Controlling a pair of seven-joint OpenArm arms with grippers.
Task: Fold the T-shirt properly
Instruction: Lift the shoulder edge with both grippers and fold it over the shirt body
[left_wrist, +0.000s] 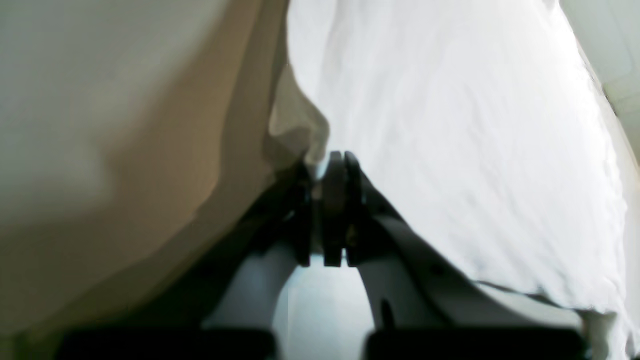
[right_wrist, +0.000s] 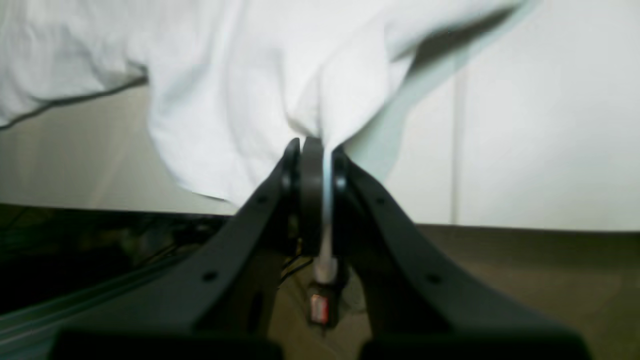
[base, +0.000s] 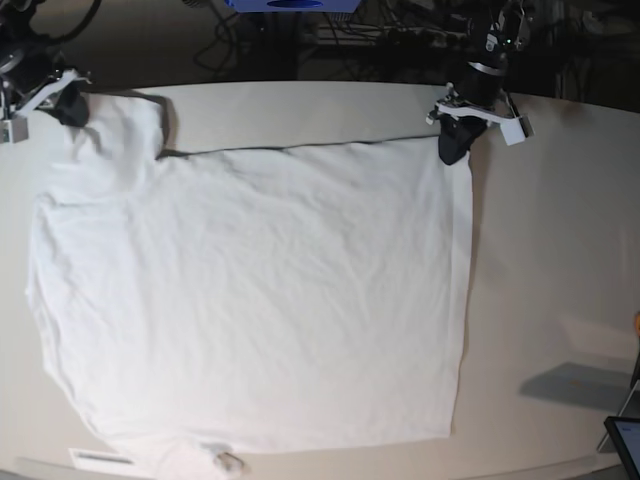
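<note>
Base view, left to right: right gripper (base: 72, 108), jaws closed, pinching a sleeve of the T-shirt (base: 260, 290), which lies spread flat on the tabletop (base: 560, 260); left gripper (base: 452, 150), jaws closed, pinching its far corner. No legible writing is visible.

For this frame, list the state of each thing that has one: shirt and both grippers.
T-shirt: spread flat and unfolded on the table, two far corners pinched.
Left gripper: shut on the T-shirt's hem corner.
Right gripper: shut on the T-shirt's sleeve end.
</note>
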